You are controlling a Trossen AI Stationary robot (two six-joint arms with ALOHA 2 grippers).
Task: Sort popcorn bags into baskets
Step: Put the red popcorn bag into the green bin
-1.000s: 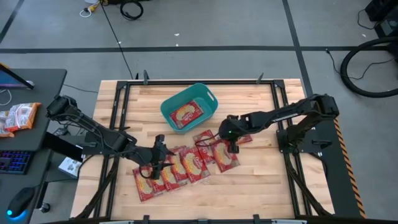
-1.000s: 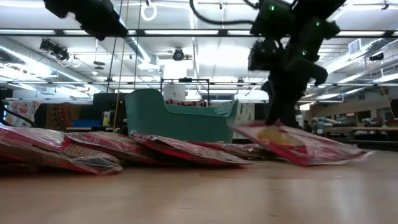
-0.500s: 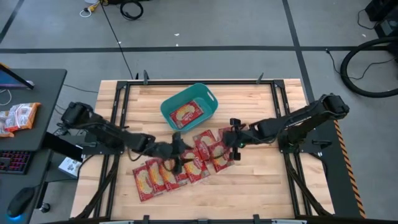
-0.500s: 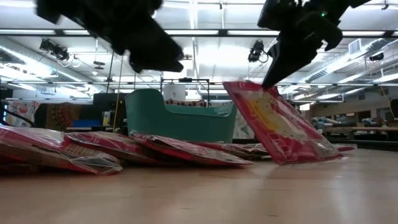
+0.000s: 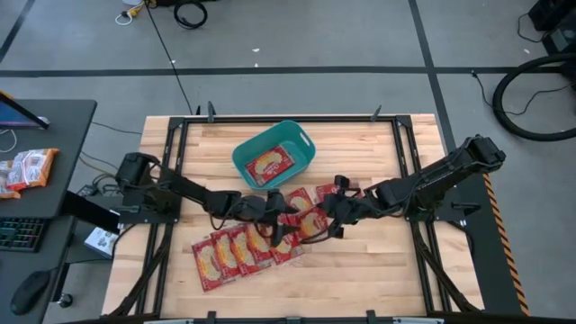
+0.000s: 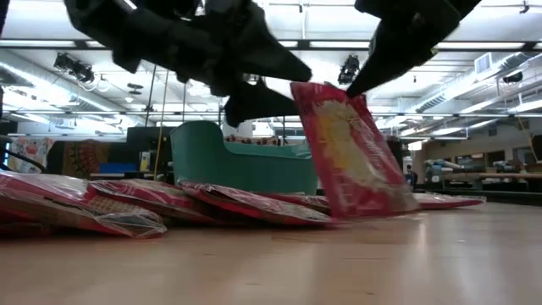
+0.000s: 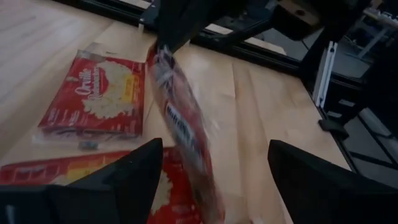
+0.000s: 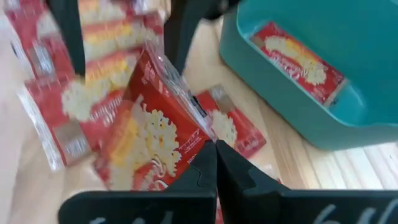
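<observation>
My right gripper (image 8: pixel 215 154) is shut on a red popcorn bag (image 6: pixel 356 152), which stands nearly upright at the table's middle (image 5: pixel 311 223). My left gripper (image 7: pixel 214 186) is open, close on the bag's left. In the left wrist view its fingers stand on either side of the bag's edge (image 7: pixel 183 124); I cannot tell if they touch it. Several more red bags (image 5: pixel 236 252) lie flat and overlapping in a row on the table. The teal basket (image 5: pixel 301 144) stands at the far middle with one bag (image 5: pixel 270 164) lying in it. My right gripper pinches the bag's upper edge near a corner (image 8: pixel 198 147) between its two fingers. It comes slanting down from the table's right side (image 6: pixel 373 80). The bag hangs steeply tilted below the fingers, and its lower edge (image 6: pixel 373 207) is down at the table.
A few flat bags (image 5: pixel 324 193) lie under and behind the arms, near the basket. A side desk at the left holds orange-and-white packets (image 5: pixel 27 168). There is bare wood at the table's near right (image 5: pixel 378 270) and far right (image 5: pixel 369 144).
My right gripper has risen, raising one end of the bag. The bag has tipped from nearly flat to nearly upright, with its lower edge staying down. My left gripper has gone toward the table's right, up to the bag.
</observation>
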